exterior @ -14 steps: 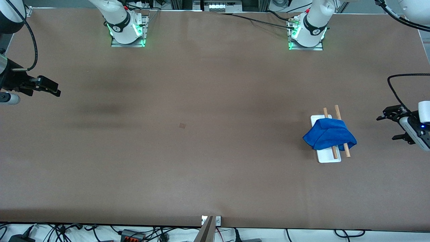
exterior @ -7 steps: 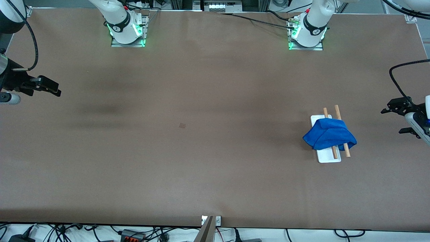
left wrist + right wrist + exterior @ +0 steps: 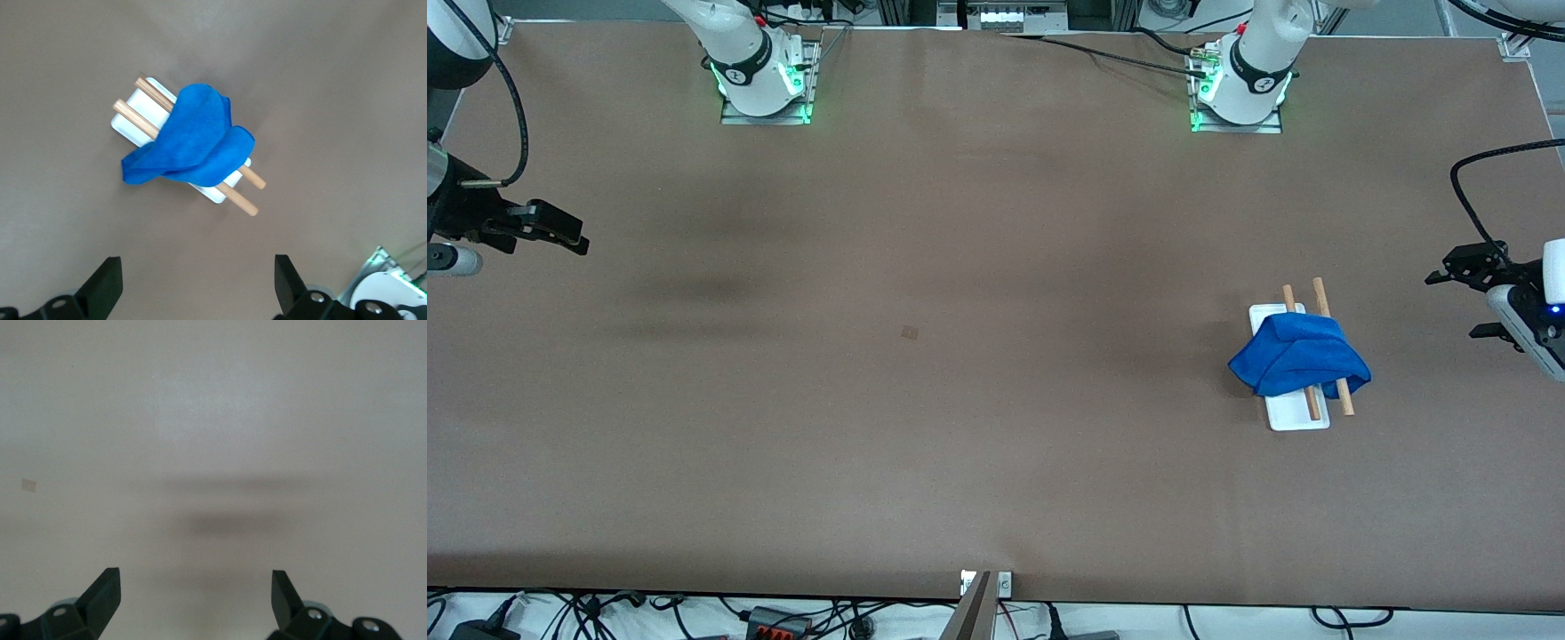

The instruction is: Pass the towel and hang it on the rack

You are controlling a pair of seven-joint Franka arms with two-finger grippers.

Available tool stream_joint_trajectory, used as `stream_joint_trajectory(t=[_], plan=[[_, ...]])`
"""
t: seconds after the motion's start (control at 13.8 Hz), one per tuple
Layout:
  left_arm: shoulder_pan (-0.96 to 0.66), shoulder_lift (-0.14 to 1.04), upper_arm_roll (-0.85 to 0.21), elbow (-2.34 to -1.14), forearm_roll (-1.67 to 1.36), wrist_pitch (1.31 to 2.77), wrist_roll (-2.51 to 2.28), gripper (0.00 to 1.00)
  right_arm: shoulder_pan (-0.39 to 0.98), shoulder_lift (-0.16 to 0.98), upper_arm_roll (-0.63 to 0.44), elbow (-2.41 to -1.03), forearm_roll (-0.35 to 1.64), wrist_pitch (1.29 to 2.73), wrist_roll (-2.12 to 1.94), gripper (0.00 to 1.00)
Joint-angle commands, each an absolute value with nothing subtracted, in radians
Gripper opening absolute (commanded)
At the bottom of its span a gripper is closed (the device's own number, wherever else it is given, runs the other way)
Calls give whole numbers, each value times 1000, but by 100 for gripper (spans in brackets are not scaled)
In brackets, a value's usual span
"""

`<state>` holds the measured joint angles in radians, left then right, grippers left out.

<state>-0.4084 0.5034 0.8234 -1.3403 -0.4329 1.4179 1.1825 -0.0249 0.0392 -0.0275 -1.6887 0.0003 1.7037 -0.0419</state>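
Note:
The royal-blue towel [image 3: 1296, 357] lies draped across both wooden rods of the rack [image 3: 1298, 420], toward the left arm's end of the table. It hangs over the rods in the left wrist view too, the towel [image 3: 190, 138] on the rack [image 3: 130, 125]. My left gripper [image 3: 1458, 302] is open and empty, up in the air over the table's edge beside the rack; its open fingers show in the left wrist view [image 3: 198, 280]. My right gripper [image 3: 560, 233] is open and empty, waiting over the right arm's end of the table, over bare table in its wrist view [image 3: 195, 593].
A small square mark [image 3: 910, 332] lies on the brown table [image 3: 996, 462] near the middle. The two arm bases [image 3: 765, 80] [image 3: 1240, 84] stand along the table's top edge. Cables run past the front edge [image 3: 783, 618].
My left gripper drew away from the rack toward the table's end, then came back slightly and higher in the view. The towel, rack and right arm have not moved.

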Motion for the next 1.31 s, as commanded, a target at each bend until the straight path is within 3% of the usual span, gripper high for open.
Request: stream_joint_trajectory(t=[0.0, 0.22, 0.29, 0.58, 0.94, 1.23], plan=[[-414, 424, 800, -1342, -350, 1387, 1007, 100, -40, 28, -14, -1690, -9, 1692, -54, 100], [-173, 321, 351, -1354, -111, 1419, 780, 100, -38, 28, -14, -1690, -9, 1692, -54, 100], [-123, 292, 266, -1364, -57, 1463, 741, 100, -40, 28, -14, -1690, -9, 1692, -54, 100], [-43, 137, 166, -1584, -40, 1633, 585, 100, -40, 26, -14, -1689, -9, 1692, -52, 100], [81, -10, -11, -1748, 41, 1678, 312, 100, -38, 26, -14, -1690, -9, 1692, -54, 100], [94, -25, -14, -1759, 29, 1681, 278, 100, -31, 28, -12, -1689, -9, 1692, -52, 100]])
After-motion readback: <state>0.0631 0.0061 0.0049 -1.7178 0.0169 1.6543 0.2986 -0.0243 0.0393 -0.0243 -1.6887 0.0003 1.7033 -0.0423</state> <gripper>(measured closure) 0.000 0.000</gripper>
